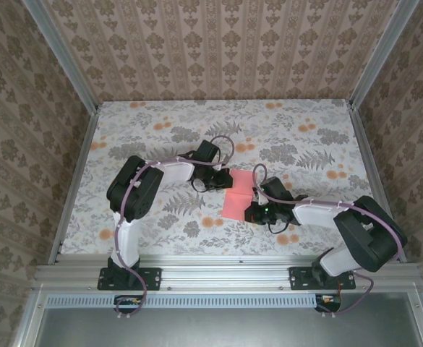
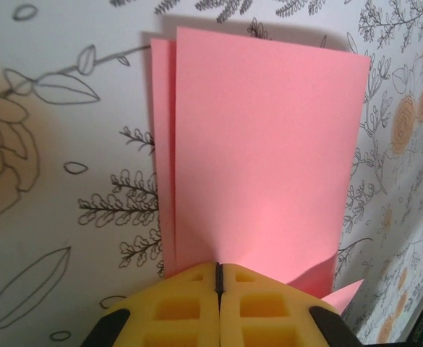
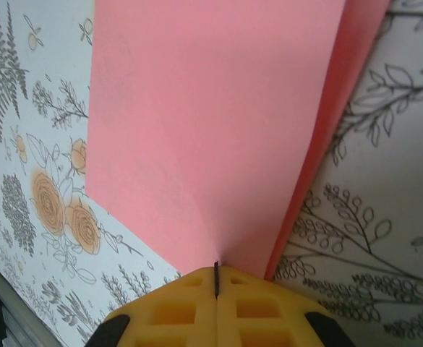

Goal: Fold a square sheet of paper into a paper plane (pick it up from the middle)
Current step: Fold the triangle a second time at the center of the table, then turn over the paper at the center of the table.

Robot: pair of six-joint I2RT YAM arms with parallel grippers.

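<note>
The thin salmon-pink square sheet of paper (image 2: 269, 144) looks matt and smooth; the flower-printed counter (image 1: 160, 119) is matt too.

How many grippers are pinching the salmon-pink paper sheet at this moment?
2. The left gripper is shut on the folded salmon-pink paper sheet at its left edge; the right gripper is shut on its right edge.
</note>
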